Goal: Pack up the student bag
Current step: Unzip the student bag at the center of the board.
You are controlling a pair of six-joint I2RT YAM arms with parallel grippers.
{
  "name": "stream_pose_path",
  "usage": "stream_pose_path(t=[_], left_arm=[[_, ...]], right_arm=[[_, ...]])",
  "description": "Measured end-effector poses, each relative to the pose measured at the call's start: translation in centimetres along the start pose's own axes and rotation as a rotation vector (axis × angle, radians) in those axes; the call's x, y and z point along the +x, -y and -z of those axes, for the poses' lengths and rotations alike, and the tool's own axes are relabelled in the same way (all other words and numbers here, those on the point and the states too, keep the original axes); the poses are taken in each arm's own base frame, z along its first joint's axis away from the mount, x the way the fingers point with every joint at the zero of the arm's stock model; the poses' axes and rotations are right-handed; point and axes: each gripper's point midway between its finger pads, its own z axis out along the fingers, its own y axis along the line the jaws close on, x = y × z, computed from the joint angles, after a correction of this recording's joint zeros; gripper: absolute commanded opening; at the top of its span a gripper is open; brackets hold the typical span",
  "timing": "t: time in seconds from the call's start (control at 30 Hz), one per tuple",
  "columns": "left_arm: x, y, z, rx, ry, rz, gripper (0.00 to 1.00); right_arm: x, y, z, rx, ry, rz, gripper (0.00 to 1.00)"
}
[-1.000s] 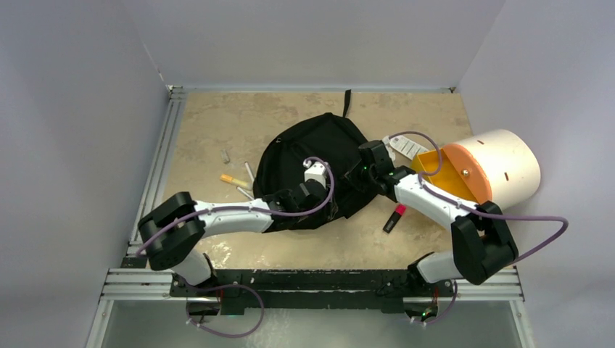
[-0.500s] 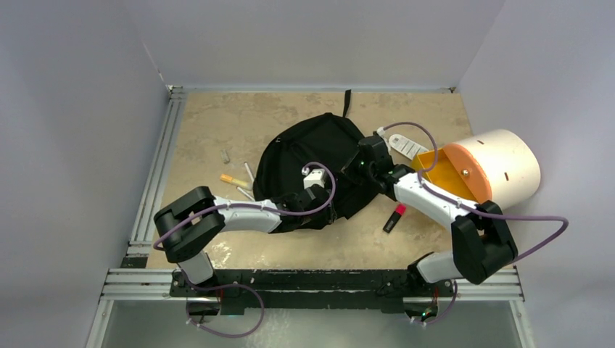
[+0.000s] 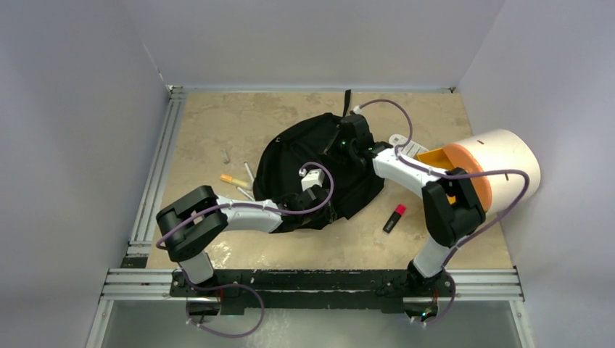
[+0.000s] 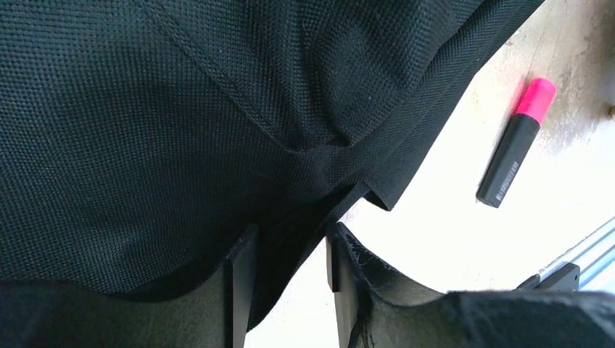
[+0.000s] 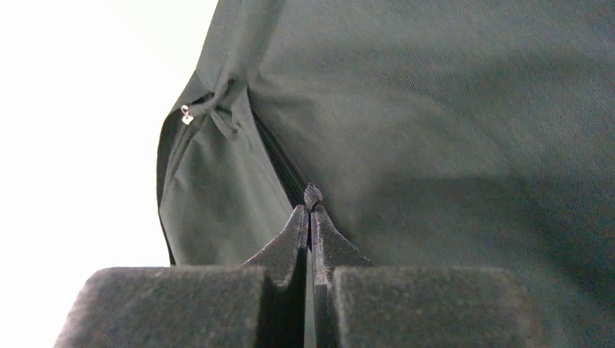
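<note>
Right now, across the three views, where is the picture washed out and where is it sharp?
Left wrist: the weave of the bag is sharp, the table glares white by the pink-capped tube. Right wrist: the upper left is blown out white. Top: evenly lit.
</note>
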Motion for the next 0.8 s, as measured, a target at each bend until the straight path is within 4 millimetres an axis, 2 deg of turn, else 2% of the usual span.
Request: stream_pose_path(t=[0.33, 0.6, 0.8], left_arm=[[0.0, 0.2, -0.4, -0.001, -0.004, 0.003, 0.38], [0.0, 1.0, -1.1, 0.001, -0.017, 0.002, 0.38], [-0.3, 1.9, -2.1, -0.017, -0.032, -0.002, 0.37]], right_arm=[[-0.9, -3.1, -5.2, -0.085, -0.041, 0.094, 0.00], [-2.6, -6.7, -8.5, -0.180, -0.019, 0.208, 0.00], [-2.6, -7.4, -10.7, -0.200, -0.037, 0.252, 0.00]])
